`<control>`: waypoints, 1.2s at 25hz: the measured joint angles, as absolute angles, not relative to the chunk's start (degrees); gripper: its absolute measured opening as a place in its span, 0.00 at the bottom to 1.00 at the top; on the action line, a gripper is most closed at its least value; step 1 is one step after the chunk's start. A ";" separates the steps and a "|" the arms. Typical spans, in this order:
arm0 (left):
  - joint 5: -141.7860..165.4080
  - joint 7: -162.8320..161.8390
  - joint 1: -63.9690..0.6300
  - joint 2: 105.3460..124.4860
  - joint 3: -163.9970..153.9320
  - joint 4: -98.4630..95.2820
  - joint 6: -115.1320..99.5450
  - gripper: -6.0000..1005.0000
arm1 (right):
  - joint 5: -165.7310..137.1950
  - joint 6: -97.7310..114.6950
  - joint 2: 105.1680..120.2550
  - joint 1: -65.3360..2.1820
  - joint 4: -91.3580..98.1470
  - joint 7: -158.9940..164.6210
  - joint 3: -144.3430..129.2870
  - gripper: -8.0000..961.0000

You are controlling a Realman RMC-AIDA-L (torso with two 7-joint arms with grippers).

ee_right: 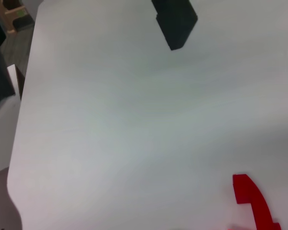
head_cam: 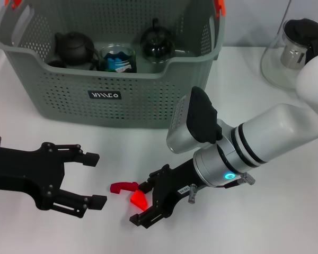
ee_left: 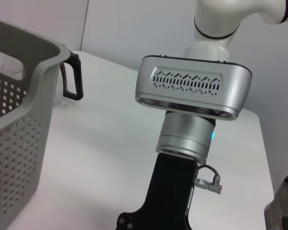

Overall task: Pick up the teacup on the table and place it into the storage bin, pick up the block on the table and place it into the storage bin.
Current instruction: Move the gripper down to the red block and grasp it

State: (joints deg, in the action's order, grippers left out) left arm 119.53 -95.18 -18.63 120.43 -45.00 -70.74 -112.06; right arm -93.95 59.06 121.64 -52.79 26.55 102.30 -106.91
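The grey-green storage bin (head_cam: 111, 95) stands at the back of the white table; its wall (ee_left: 14, 129) also fills one side of the left wrist view. Inside it a glass teacup (head_cam: 118, 58) with a blue inside stands between two teapots. A small red block (head_cam: 138, 199) lies on the table in front. My right gripper (head_cam: 141, 204) is low over it, open, one finger on each side of the block. A red arch-shaped piece (head_cam: 123, 186) (ee_right: 252, 199) lies just beside it. My left gripper (head_cam: 95, 180) rests open at the left, holding nothing.
In the bin are a black teapot (head_cam: 74, 47) and a dark-lidded glass teapot (head_cam: 156, 45). A glass carafe (head_cam: 297, 50) with a black lid stands at the back right. The right arm's silver wrist housing (ee_left: 192, 91) shows in the middle of the left wrist view.
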 joint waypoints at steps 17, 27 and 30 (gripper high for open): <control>119.53 -95.18 -18.73 120.32 -45.00 -70.75 -112.06 0.95 | -93.59 56.70 121.72 -52.92 26.82 102.42 -107.14 0.85; 119.53 -95.18 -18.96 120.32 -45.00 -70.66 -112.06 0.95 | -93.52 56.06 121.73 -52.63 27.06 102.18 -107.96 0.61; 119.53 -95.18 -19.01 120.32 -45.00 -70.66 -112.05 0.95 | -93.51 56.06 121.73 -52.56 27.36 102.14 -108.30 0.61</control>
